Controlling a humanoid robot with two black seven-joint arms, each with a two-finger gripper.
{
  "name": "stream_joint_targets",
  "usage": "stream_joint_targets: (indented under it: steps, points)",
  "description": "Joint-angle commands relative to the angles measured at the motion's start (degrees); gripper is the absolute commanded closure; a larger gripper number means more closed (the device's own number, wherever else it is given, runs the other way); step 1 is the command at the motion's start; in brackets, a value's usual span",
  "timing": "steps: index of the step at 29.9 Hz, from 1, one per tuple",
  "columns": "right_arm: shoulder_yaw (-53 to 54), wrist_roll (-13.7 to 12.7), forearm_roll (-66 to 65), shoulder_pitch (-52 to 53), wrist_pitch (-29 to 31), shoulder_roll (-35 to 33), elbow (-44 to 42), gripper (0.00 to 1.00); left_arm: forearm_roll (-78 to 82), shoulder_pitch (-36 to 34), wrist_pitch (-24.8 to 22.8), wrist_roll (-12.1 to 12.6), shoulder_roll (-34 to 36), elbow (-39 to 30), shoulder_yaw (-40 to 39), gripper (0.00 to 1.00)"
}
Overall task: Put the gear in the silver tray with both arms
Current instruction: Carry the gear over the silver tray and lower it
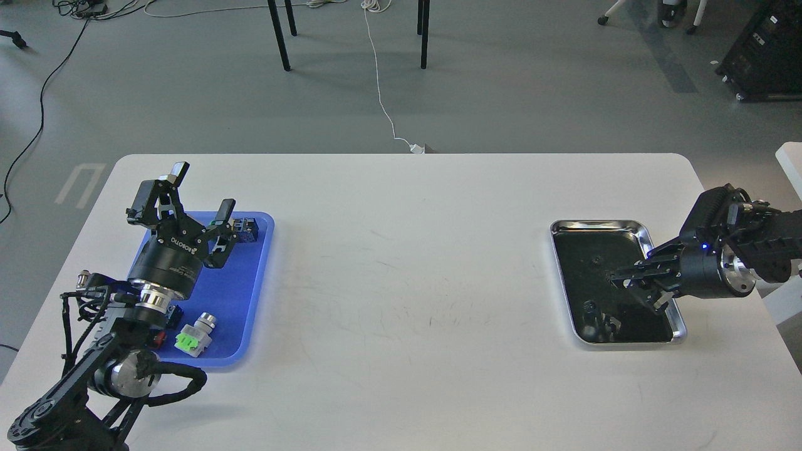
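Resting near the right edge of the white desk (401,300), the silver tray (678,321) lies with its long sides running from the far side toward the near side. Its polished rim is bright and its floor is dark and mirror-like. The right end effector (630,279) reaches in from the desk's right edge and hangs over the tray's floor, its fingers pointing toward the desk's middle. They are dark against the dark floor, so I cannot tell whether they are apart or together, nor whether anything is between them. A small dark shape shows on the tray floor toward its near left corner; whether it is the gear or a reflection cannot be told.

Toward the left edge of the desk lies a blue tray (250,294). The left end effector (199,199) stands above it, pointing up and away, its two fingers spread wide apart with nothing between them. A dark block (245,229) with green marks sits at the blue tray's far right corner, just beside the end effector. A grey and green part (197,334) lies near the blue tray's near edge.
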Motion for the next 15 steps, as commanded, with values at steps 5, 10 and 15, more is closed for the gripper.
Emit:
stream_joint_targets:
  steps: [5, 10, 15]
  points:
    - [0.53, 0.00, 0.25, -3.83, 0.00, 1.66, -3.06, 0.81, 0.05, 0.00, 0.09, -0.01, -0.21, 0.00, 0.19, 0.02]
    - [2.37, 0.00, 0.26, -6.47, -0.09, 1.84, -4.82, 0.78, 0.05, 0.00, 0.09, -0.01, -0.21, 0.00, 0.19, 0.02]
    - [2.90, 0.00, 0.26, -6.47, -0.27, 1.23, -4.30, 0.57, 0.05, 0.00, 0.09, -0.01, -0.21, 0.00, 0.27, 0.02]
